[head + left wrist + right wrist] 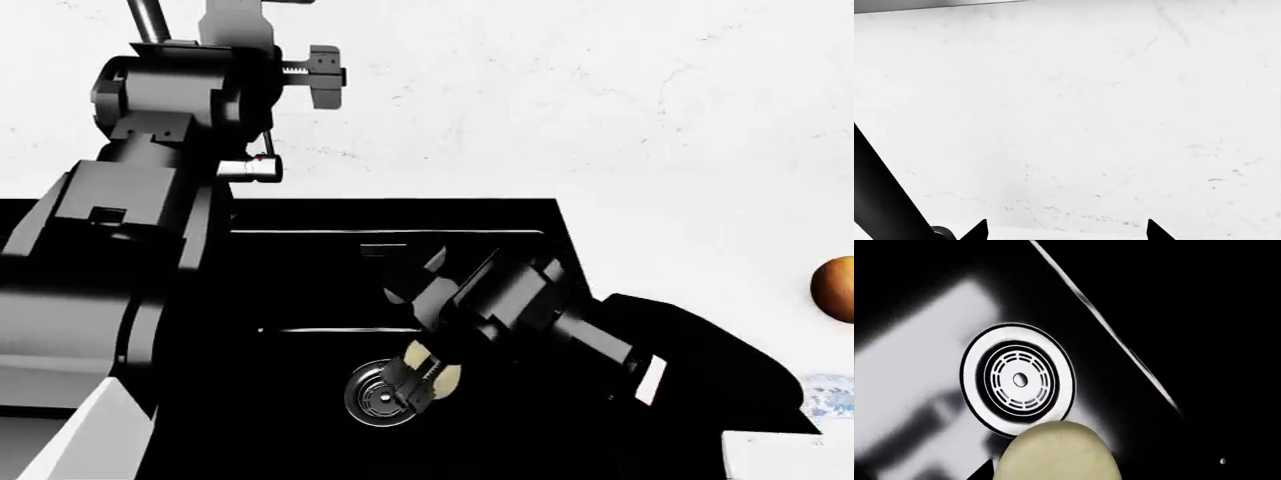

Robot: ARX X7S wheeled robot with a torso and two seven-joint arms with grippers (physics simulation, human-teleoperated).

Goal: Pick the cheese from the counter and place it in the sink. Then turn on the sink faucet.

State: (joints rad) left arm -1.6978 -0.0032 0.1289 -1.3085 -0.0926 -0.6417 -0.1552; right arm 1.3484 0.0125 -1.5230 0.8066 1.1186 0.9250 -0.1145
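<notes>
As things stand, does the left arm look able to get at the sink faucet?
Probably yes: the left gripper is raised at the white wall beside the faucet with nothing between them, while the right gripper holds the cheese over the sink.

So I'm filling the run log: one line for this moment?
right gripper holds cheese | over sink drain | left gripper open, raised

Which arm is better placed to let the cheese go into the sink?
The right arm. Its tool holds the cheese low inside the sink, right beside the drain. The left tool is raised toward the white wall, empty.
</notes>
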